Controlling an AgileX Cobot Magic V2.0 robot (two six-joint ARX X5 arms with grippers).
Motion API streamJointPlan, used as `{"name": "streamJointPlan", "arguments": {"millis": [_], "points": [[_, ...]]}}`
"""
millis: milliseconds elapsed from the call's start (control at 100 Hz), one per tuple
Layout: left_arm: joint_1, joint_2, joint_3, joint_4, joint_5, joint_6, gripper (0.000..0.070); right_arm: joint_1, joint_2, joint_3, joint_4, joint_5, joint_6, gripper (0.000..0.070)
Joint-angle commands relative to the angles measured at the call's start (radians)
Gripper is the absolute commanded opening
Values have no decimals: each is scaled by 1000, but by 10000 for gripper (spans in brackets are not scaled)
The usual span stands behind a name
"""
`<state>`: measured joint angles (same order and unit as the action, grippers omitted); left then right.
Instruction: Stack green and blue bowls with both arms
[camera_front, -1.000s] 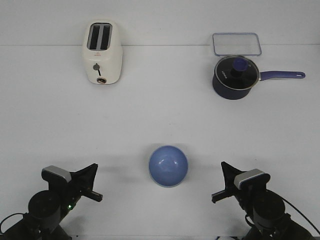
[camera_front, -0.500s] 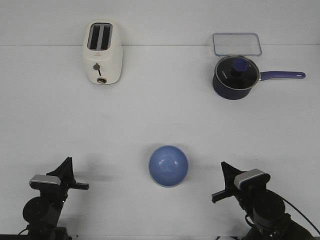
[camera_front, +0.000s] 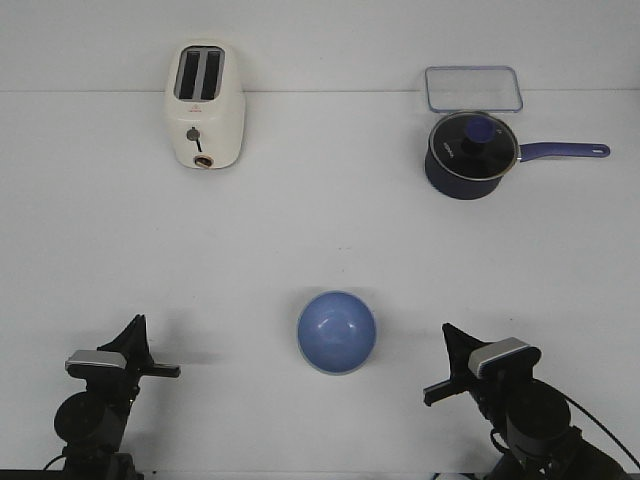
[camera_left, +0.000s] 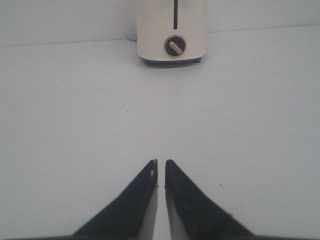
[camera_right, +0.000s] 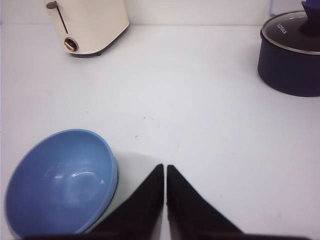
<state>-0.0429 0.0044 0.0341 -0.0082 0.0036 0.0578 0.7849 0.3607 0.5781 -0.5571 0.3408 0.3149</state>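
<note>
white table (camera_front: 320, 230), blue bowl (camera_front: 336, 331) centred, toaster (camera_front: 204, 105) and saucepan (camera_front: 468, 152) far, both pincers pressed closed, empty

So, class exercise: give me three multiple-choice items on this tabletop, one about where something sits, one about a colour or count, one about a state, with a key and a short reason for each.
1. Where does the clear container stand?
A. Just behind the saucepan, at the far right
B. Beside the toaster
C. In front of the blue bowl

2. How many bowl rims show on the table?
A. Three
B. One
C. None

3. How are the right gripper's fingers set?
A. Spread wide
B. Clamped on the bowl
C. Closed together, holding nothing

Key:
1 A: the clear container lies directly beyond the saucepan, far from the toaster.
2 B: only the blue bowl shows a rim; no green one can be made out.
3 C: in the right wrist view the right gripper has its tips almost touching, beside the bowl and clear of it.
</note>
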Motion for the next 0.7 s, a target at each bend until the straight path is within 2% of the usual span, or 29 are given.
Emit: {"name": "streamJointPlan", "arguments": {"millis": [0, 550, 690], "points": [[2, -2, -20, 10, 4, -2, 13, 8, 0, 5, 11, 0, 1, 10], [2, -2, -20, 10, 4, -2, 13, 8, -1, 5, 11, 1, 1, 10], [2, -2, -20, 10, 4, -2, 13, -39, -10, 5, 49, 74, -126, 10]]}}
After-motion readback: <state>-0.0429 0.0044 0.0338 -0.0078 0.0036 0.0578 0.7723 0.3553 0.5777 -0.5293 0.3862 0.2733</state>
